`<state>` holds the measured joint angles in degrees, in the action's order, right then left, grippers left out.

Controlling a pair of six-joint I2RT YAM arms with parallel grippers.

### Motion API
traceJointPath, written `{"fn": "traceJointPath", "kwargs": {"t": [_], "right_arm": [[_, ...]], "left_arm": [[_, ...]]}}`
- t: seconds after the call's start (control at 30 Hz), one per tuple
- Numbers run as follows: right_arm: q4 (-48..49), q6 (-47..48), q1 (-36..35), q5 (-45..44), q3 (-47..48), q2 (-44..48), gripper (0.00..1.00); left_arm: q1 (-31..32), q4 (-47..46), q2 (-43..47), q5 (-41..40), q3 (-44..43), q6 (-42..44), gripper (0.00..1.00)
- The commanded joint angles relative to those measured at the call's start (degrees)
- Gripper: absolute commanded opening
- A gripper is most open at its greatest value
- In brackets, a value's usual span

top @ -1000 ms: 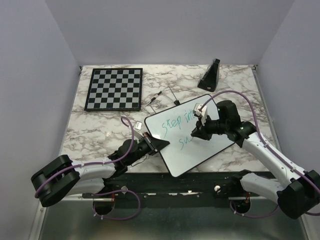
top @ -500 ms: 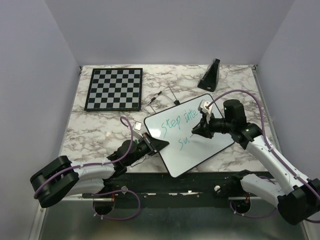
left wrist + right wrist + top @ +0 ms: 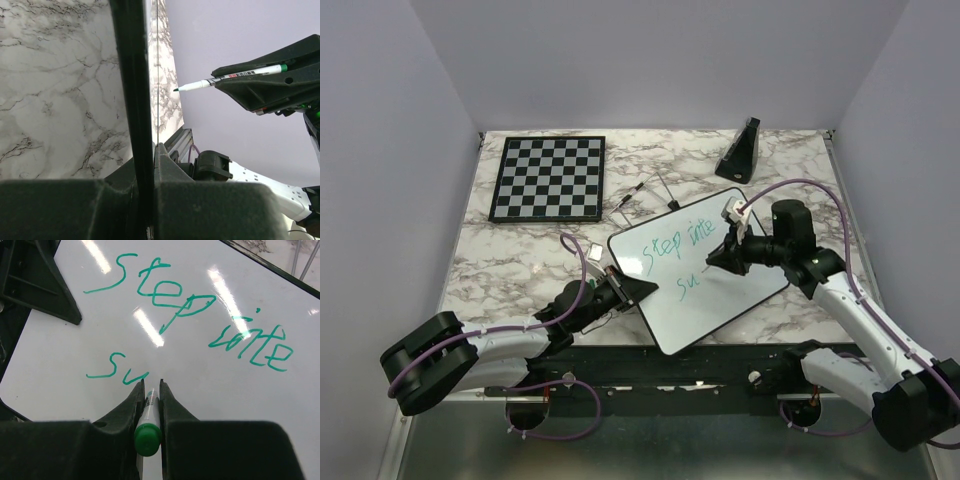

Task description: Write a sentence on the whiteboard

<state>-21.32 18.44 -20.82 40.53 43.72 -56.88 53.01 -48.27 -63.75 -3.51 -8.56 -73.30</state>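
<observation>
The whiteboard (image 3: 705,290) lies skewed on the marble table, with teal writing (image 3: 665,245) reading "Step inte" and below it "su" (image 3: 117,371). My left gripper (image 3: 638,290) is shut on the board's left black rim (image 3: 131,100). My right gripper (image 3: 720,258) is shut on a green-capped marker (image 3: 148,425), held over the board just right of "su". The marker's tip (image 3: 177,89) shows in the left wrist view, a little off the board's surface.
A checkered chessboard (image 3: 548,178) lies at the back left. A black wedge-shaped stand (image 3: 740,150) sits at the back right. A thin black pen and wire bits (image 3: 632,197) lie behind the whiteboard. Grey walls close in on three sides.
My right gripper has risen a little with the marker; "su" now shows clear of it. The left gripper and board have not moved.
</observation>
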Motion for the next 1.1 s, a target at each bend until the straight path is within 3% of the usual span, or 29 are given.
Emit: {"fn": "traceJointPath", "kwargs": {"t": [0.0, 1.07], "right_arm": [[1.8, -1.7, 1.1, 2.1, -1.0, 0.5, 0.01], [3.3, -2.4, 2.6, 4.7, -2.2, 0.5, 0.01]], "left_arm": [[0.1, -5.4, 0.9, -2.6, 0.3, 2.7, 0.00], [0.1, -5.8, 0.8, -2.6, 0.3, 2.8, 0.00]]}}
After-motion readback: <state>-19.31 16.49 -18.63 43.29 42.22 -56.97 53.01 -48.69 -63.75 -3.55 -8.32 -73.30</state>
